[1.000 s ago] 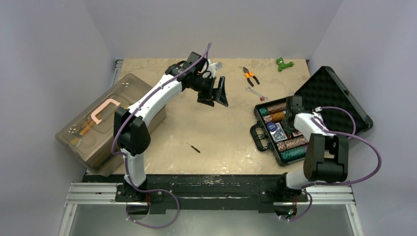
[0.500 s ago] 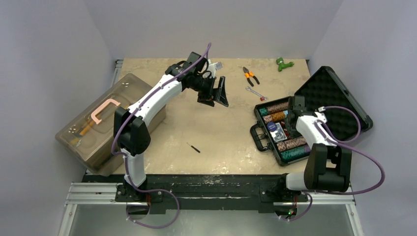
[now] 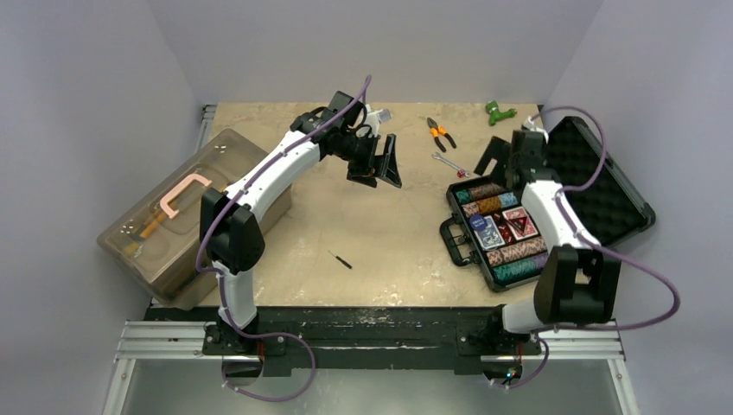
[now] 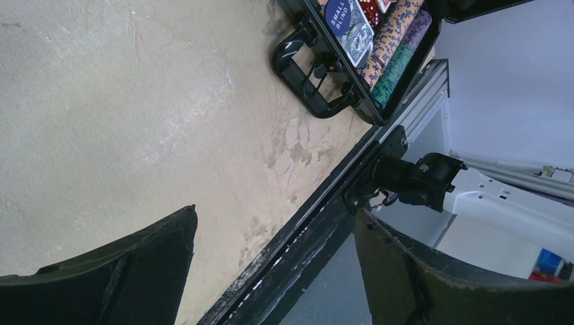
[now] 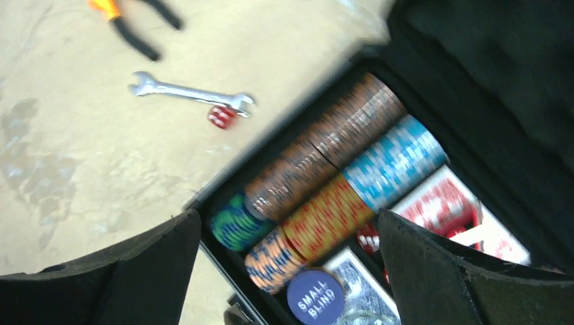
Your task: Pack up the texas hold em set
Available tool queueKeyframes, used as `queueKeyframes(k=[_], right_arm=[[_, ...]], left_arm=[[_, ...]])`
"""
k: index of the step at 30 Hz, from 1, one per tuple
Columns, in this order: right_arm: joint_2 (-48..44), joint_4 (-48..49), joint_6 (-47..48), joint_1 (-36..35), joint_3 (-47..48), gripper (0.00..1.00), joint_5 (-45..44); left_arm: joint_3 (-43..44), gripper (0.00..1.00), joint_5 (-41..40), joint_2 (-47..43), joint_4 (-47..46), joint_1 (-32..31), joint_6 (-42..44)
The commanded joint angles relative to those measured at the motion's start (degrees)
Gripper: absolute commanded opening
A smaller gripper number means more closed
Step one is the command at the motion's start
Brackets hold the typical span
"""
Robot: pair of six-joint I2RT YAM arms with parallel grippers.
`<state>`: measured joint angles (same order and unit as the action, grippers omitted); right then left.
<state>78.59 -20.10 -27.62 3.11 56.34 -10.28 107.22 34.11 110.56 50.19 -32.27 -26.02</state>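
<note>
Both agape, left pincer (image 4: pixel 274 213), right pincer (image 5: pixel 288 217) over case (image 3: pixel 596 186)

So the right gripper (image 3: pixel 506 166) has come up out of the case (image 3: pixel 452 201) and swung toward the far side. It now hangs over the tray's far edge instead of sitting down among the decks. Its jaws went from fairly pinched to spread wide with nothing between them, and with the arm out of the way the red deck (image 3: pixel 521 222) now shows lying flat in the tray, just right of the blue deck (image 3: pixel 487 232).
</note>
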Motion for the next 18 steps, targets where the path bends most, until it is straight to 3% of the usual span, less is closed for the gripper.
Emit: queueKeyframes(k=[1, 9, 18], right_arm=[[12.4, -1.6, 20.1, -0.2, 14.8, 0.99, 12.6], [35.7, -23.0, 32.6, -2.6, 41.1, 0.99, 10.5], [45.5, -27.1, 33.4, -8.0, 44.7, 0.98, 6.9]], left_arm=[[-0.1, 0.83, 0.5, -2.3, -1.9, 0.3, -0.2], [0.3, 0.83, 0.9, -1.7, -1.7, 0.4, -0.2], [0.4, 0.83, 2.0, -1.5, -1.8, 0.5, -0.6]])
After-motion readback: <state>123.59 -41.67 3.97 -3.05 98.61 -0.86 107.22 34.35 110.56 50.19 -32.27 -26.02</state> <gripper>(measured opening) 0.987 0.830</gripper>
